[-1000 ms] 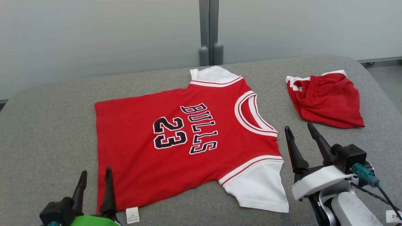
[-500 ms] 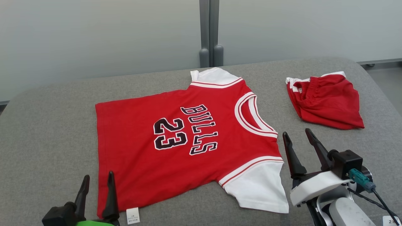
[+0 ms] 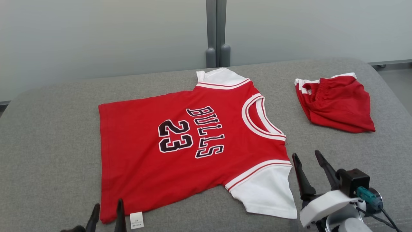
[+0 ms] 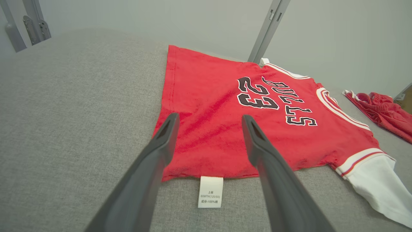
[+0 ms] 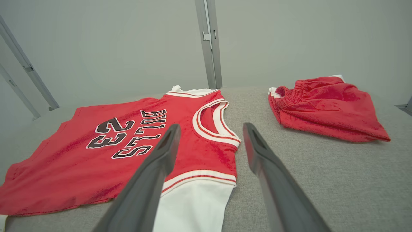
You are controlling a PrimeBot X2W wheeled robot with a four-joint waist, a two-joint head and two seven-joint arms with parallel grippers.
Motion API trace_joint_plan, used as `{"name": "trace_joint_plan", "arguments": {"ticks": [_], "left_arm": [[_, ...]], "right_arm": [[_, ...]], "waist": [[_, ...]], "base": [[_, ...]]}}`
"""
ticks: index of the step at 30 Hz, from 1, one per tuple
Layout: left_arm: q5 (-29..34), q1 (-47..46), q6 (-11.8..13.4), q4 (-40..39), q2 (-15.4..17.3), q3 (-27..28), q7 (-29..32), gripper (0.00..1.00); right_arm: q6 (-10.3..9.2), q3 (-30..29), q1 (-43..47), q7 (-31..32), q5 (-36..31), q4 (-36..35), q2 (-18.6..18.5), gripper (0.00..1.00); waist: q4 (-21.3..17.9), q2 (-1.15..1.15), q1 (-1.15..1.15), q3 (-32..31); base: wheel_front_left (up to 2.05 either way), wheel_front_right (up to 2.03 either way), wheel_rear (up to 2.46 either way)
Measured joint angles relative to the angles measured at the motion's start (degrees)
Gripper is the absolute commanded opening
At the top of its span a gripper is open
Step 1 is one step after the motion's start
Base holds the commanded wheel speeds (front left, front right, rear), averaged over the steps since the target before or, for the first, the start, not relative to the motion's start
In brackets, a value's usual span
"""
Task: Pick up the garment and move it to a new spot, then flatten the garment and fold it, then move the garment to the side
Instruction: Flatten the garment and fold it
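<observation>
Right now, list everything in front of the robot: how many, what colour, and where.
red fabric jersey with white sleeves: one, red with black BULLS 23 lettering, spread flat mid-surface, collar toward the robot's right
small white care label: one, white, sticking out at the jersey's near-left hem
crumpled red shorts with white trim: one, red, far right, apart from the jersey
grey fabric-covered surface: one, grey, under both garments
grey upright posts: two, grey, side by side behind the surface
left hand: one, dark fingers, open, by the jersey's near-left corner
right hand: one, dark fingers, open, beside the near white sleeve
</observation>
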Motion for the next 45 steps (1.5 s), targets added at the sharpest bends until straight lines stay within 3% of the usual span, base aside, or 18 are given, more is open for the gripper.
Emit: {"name": "trace_joint_plan", "arguments": {"ticks": [9, 23, 31, 32, 34, 35, 36, 37, 40, 45], "left_arm": [[-14.81, 2.07, 0.57, 4.79, 0.01, -1.44, 4.25, 1.0], [-31.73, -2.07, 1.85, 9.21, -0.02, 0.55, 7.69, 1.0], [-35.96, -5.14, 2.52, 12.11, -0.12, 1.71, 8.16, 1.0], [-36.11, -5.47, 2.53, 12.4, -0.13, 1.9, 8.09, 0.97], [-36.51, -6.1, 2.75, 12.84, -0.12, 2.12, 8.03, 0.71], [-36.79, -6.37, 2.79, 13.0, -0.13, 2.13, 8.03, 0.49], [-37.34, -6.56, 2.81, 13.21, -0.13, 2.15, 8.01, 0.49], [-37.69, -6.71, 2.85, 13.48, -0.14, 2.16, 7.71, 0.33], [-38.02, -7.26, 2.99, 14.48, -0.14, 2.27, 7.03, 0.0], [-38.28, -8.16, 2.99, 14.81, -0.18, 2.5, 5.58, 0.0]], "right_arm": [[1.56, 0.73, 2.56, 0.0, 0.97, 3.99, -0.05, 1.0], [3.02, 0.7, 0.91, 0.0, 0.96, 4.68, 0.0, 1.0], [3.05, -0.12, -0.11, 0.0, 0.94, 5.0, 0.0, 1.0], [3.15, -0.15, -0.11, 0.0, 0.94, 5.15, 0.0, 1.0], [3.56, -0.08, -0.11, 0.0, 0.94, 5.69, -0.01, 1.0], [3.64, 0.03, -0.11, 0.0, 0.94, 5.9, 0.0, 1.0], [3.96, 0.13, -0.1, 0.01, 0.94, 6.13, -0.03, 1.0], [4.14, 0.21, -0.1, 0.01, 0.93, 6.37, -0.05, 1.0], [4.72, 0.43, -0.03, 0.0, 0.93, 7.14, -0.15, 1.0], [5.69, 0.49, 0.05, 0.0, 1.21, 8.22, -0.13, 1.0]], "waist": [[0.01, 0.0, 0.0, 1.51], [-1.78, 0.0, 0.0, 4.4], [-2.63, 0.0, 0.0, 5.75], [-2.66, 0.0, 0.0, 5.82], [-2.68, 0.0, 0.0, 5.96], [-2.68, 0.0, 0.0, 6.03], [-2.68, 0.0, 0.0, 6.1], [-2.67, 0.0, 0.0, 6.17], [-2.63, 0.0, 0.0, 6.39], [-2.51, 0.0, 0.0, 6.74]], "base": [[0.0, 0.0, 0.0], [0.0, 0.0, 0.0], [0.0, 0.0, 0.0], [0.0, 0.0, 0.0], [0.0, 0.0, 0.0], [0.0, 0.0, 0.0], [0.0, 0.0, 0.0], [0.0, 0.0, 0.0], [0.0, 0.0, 0.0], [0.0, 0.0, 0.0]]}}
